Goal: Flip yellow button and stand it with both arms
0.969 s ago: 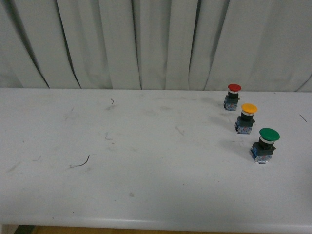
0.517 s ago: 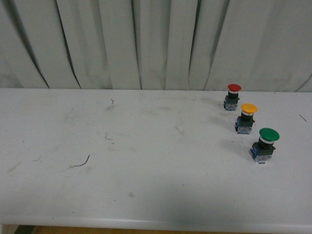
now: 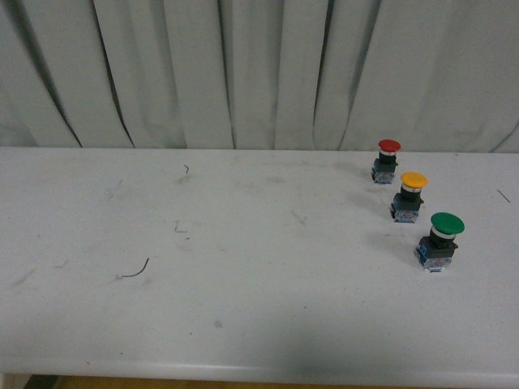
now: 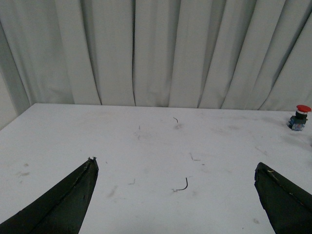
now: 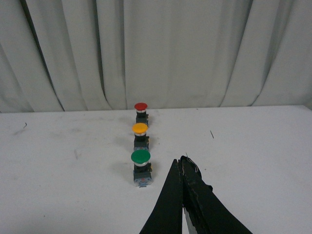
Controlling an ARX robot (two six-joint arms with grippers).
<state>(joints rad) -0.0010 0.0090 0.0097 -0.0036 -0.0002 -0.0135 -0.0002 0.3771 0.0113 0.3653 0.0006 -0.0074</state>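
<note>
Yellow button (image 3: 413,194) stands between two others (image 3: 388,160) (image 3: 441,240); all on table's (image 3: 243,284) right.

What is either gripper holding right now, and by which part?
Nothing. The left gripper is open over bare table; the right gripper is shut on nothing, clear of the upright yellow-capped pushbutton.

I work in a lab-like test space: a scuffed white desk (image 3: 243,243) before grey curtains (image 3: 259,73).
</note>
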